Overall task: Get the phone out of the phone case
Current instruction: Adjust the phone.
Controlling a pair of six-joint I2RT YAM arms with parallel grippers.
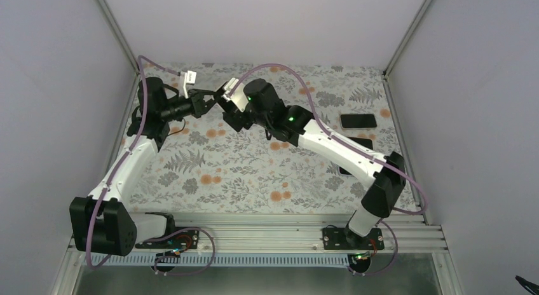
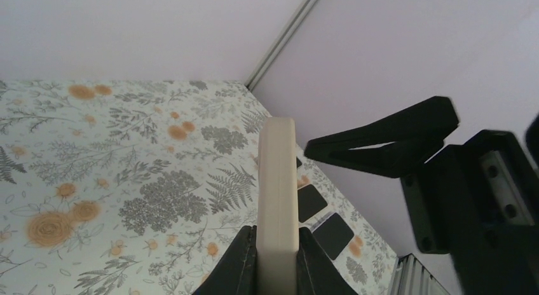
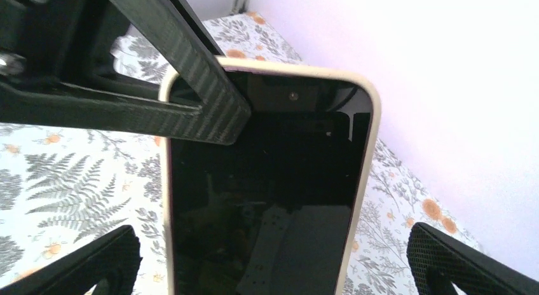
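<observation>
The left gripper holds the phone case up in the air above the far left part of the floral tabletop. Its fingers pinch the cream case from both flat sides, and in the left wrist view the case stands edge-on, rising straight out of the grip. The phone sits inside the case. Its dark screen faces the right wrist camera, with the cream rim running around the top and both long edges. One black finger of the left arm crosses the upper left corner of the screen.

The right gripper faces the screen with its fingers spread wide — one tip shows low on each side of the phone, and neither touches it.

Three other dark phones lie flat on the right side of the tabletop, well apart from the grippers — the nearer two are partly hidden under the right arm.
</observation>
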